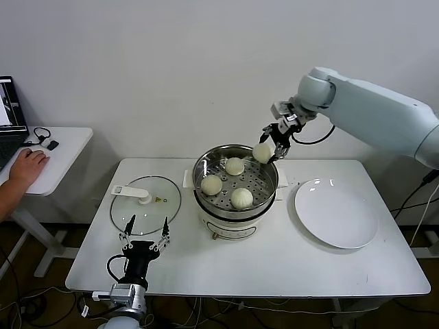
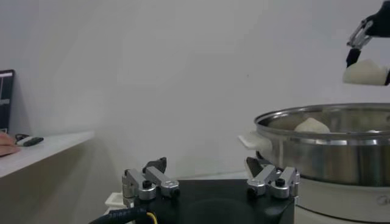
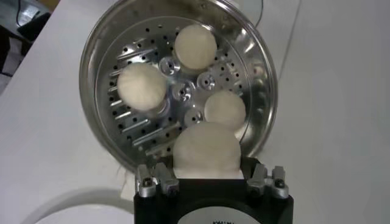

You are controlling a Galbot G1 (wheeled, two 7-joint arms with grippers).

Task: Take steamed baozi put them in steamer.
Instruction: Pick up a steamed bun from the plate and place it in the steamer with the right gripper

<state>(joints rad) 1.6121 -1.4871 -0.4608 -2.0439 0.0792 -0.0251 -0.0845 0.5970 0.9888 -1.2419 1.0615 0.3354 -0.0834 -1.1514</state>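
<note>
Holding baozi (image 1: 262, 152) dome-up, right claw (image 1: 273, 149) above steamer (image 1: 264, 194).

Baozi (image 1: 241, 198): cream-white, plain. Steamer (image 1: 203, 166): shiny steel, floor dotted with holes; base white. Plate (image 1: 335, 212): white. Table (image 1: 274, 260): white. Lid (image 1: 145, 205): clear glass, white knob.

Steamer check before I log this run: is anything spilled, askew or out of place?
Nothing stands out. Three baozi sit inside the steamer, the right gripper holds a fourth baozi above its rim, and the glass lid lies flat on the table.
</note>
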